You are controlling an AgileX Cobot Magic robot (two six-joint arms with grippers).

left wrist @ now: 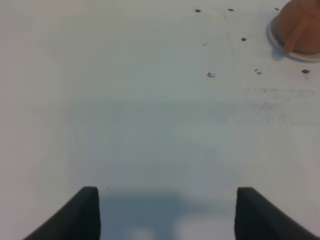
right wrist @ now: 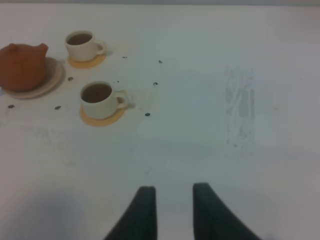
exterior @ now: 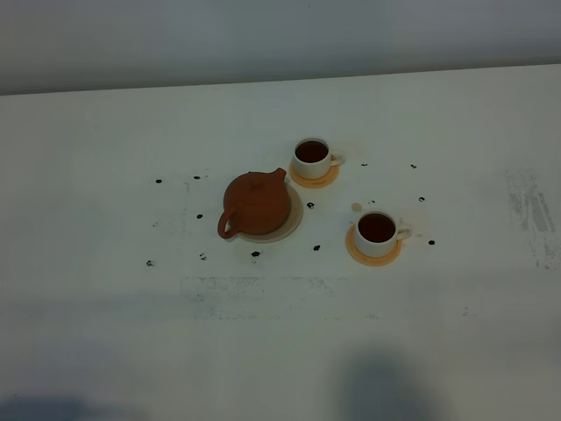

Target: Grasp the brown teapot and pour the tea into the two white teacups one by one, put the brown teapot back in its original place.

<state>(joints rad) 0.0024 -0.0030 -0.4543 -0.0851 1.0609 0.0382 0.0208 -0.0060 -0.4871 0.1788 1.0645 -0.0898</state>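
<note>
The brown teapot [exterior: 256, 203] stands upright on the beige coaster [exterior: 294, 223] at the table's middle, handle toward the front left. The two white teacups, the far one [exterior: 314, 157] and the near one [exterior: 379, 230], hold dark tea and stand to its right. The teapot also shows in the left wrist view [left wrist: 300, 27] and the right wrist view [right wrist: 22, 66], and both cups show in the right wrist view [right wrist: 82, 45] [right wrist: 101, 99]. My left gripper [left wrist: 167, 192] is open and empty, far from the teapot. My right gripper [right wrist: 174, 189] has its fingers nearly together and empty, well back from the cups. Neither gripper shows in the high view.
Each cup sits on a small orange coaster [exterior: 314, 178] [exterior: 372, 254]. Small dark marks [exterior: 255, 254] dot the white table [exterior: 105, 307] around the set. A scuffed patch [exterior: 530, 210] lies at the right.
</note>
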